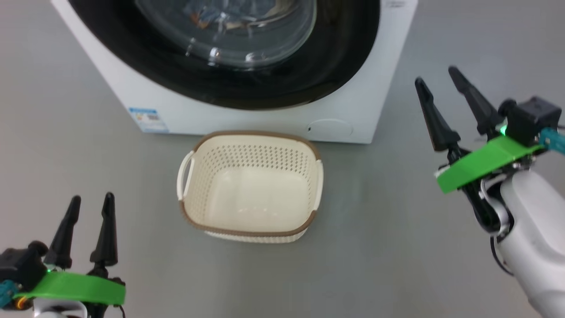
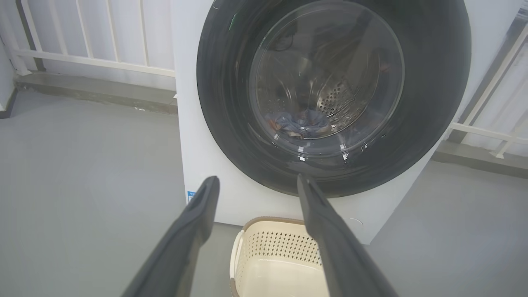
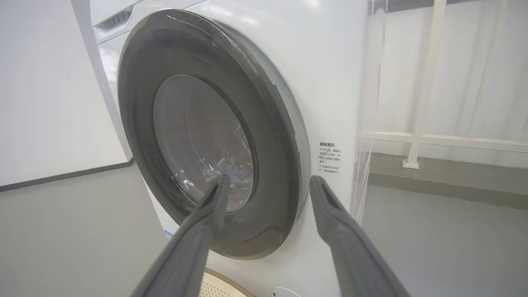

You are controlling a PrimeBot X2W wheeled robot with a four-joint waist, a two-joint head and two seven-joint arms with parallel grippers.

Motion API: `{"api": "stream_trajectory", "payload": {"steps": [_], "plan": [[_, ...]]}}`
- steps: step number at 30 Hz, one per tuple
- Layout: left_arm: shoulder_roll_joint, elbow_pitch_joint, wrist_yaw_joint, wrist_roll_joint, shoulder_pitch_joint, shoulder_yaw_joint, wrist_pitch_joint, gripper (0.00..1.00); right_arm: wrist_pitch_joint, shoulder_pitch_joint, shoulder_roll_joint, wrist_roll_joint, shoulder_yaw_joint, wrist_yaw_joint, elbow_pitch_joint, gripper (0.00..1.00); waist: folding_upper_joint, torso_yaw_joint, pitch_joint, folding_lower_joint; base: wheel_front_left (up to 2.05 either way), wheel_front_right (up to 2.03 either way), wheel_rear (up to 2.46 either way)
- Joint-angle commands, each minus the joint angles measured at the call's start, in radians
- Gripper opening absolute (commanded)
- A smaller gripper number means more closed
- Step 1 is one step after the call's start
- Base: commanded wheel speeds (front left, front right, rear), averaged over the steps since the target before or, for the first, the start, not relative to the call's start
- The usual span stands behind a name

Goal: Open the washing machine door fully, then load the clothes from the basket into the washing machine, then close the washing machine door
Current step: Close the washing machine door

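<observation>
White washing machine (image 1: 247,119), black door (image 1: 309,75) shut, clothes (image 1: 207,17) showed through it, cream basket (image 1: 256,134) sat on grey floor (image 1: 397,265) just before it, left end effector (image 1: 92,197) and right end effector (image 1: 435,75) gaped apart.

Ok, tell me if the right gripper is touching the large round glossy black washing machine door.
Apart. The head view shows the right gripper open beside the washing machine, with grey floor between it and the door.

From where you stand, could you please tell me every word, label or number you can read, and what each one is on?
The blue sticker on the washing machine front, lower left: print too blurred to read.
The block of dark print right of the door: several short lines, too small to read.
The basket: no lettering.
</observation>
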State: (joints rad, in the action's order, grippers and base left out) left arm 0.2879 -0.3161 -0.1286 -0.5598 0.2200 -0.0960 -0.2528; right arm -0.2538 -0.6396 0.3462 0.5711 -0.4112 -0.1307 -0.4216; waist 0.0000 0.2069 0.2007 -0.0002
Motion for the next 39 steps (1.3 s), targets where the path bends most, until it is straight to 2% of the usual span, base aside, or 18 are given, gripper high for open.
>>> {"api": "stream_trajectory", "payload": {"steps": [1,15,27,39], "plan": [[0.039,0.01,-0.002,0.016,-0.008,0.041,-0.009,1.0,-0.008,0.057,-0.008,-0.002,0.011,0.0,0.038,1.0,0.0,-0.086,-0.092,0.0002,0.0,0.0,0.0],[0.016,0.023,0.003,0.029,-0.095,0.058,-0.009,1.0,-0.008,0.323,-0.014,0.003,0.091,0.0,0.138,1.0,0.0,-0.185,-0.206,0.0002,0.0,0.0,0.0],[0.006,0.07,0.0,0.015,-0.138,0.08,-0.009,1.0,-0.008,0.431,-0.041,-0.011,0.145,0.0,0.186,1.0,0.0,-0.229,-0.222,0.0002,0.0,0.0,0.0],[-0.008,0.067,-0.001,0.023,-0.165,0.082,-0.009,1.0,-0.008,0.511,-0.055,-0.05,0.193,0.0,0.192,1.0,0.0,-0.243,-0.246,0.0002,0.0,0.0,0.0]]}}
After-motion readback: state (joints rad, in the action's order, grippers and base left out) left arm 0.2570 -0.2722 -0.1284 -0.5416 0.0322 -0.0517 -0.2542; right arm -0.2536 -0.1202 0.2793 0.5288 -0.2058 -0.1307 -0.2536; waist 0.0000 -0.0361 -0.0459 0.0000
